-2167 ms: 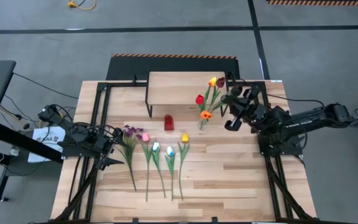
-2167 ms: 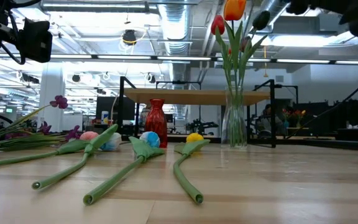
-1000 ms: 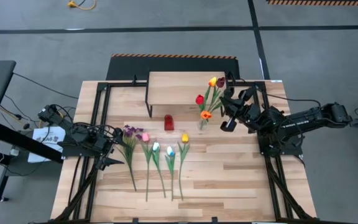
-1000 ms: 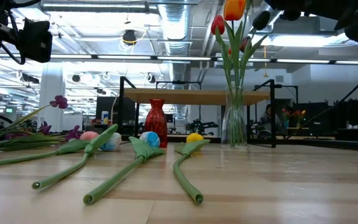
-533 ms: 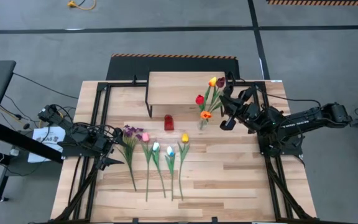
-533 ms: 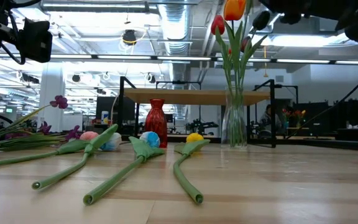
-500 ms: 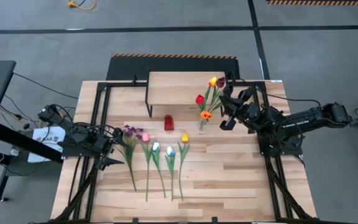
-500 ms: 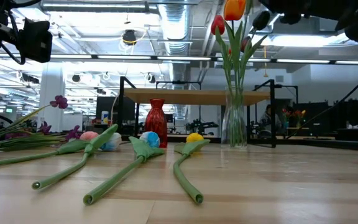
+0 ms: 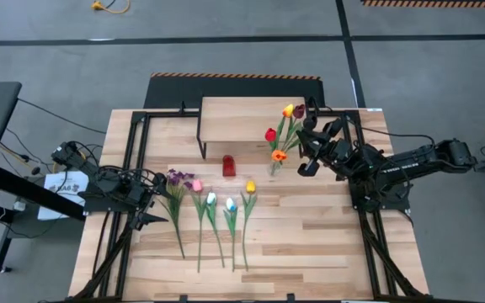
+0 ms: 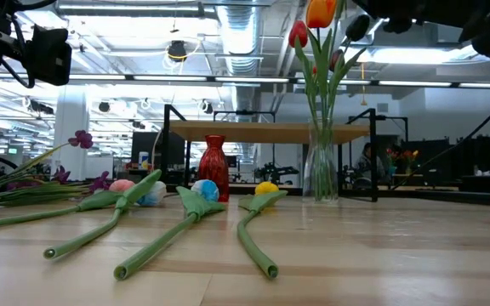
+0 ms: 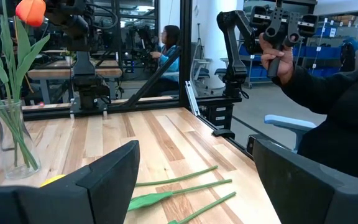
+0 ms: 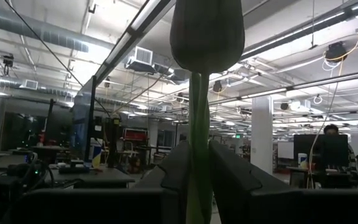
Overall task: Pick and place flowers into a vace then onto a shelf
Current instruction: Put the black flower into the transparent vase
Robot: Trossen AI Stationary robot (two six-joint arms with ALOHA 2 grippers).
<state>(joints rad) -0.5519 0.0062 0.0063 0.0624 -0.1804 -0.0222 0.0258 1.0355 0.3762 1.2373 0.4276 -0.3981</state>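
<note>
Left side: the left gripper point(image 9: 150, 206) waits at the table's left edge with its two dark fingers point(image 11: 107, 177) spread wide and nothing between them; no change noted there. Just beside it, on the pale plank tabletop point(image 9: 310, 244), lie the unplaced artificial flowers: a bunch of thin purple sprigs point(image 9: 175, 177), then a pink tulip point(image 9: 196, 185), a white tulip point(image 9: 211, 199), a pale blue-and-white tulip point(image 9: 231, 204) and a yellow tulip point(image 9: 250, 187). All have long, smooth, tube-like green stems with folded cloth-like leaves, running roughly parallel toward the table's front. Centre: a small, waisted red vase point(image 9: 229, 166) stands in front of the low riser shelf with light wood top and thin black legs point(image 9: 234, 118). Right of centre: a tall clear glass vase point(image 10: 320, 174) stands on the table, not on the shelf, with red, orange and yellow-orange tulips fanning out of it. Right side, the change: over the last two seconds the right gripper point(image 9: 303, 150) has shifted only slightly, close beside the bouquet, and in the last half-second it shows no further travel. The dark maroon tulip point(image 12: 207, 28), smooth and egg-shaped on a straight green stem, stands upright in that gripper's mouth, leaning with the bouquet. Whether the stem is clamped or already let go cannot be told. Judgement: this flower is being delivered to the glass vase; the flowers on the table and the shelf placement remain outstanding.
</note>
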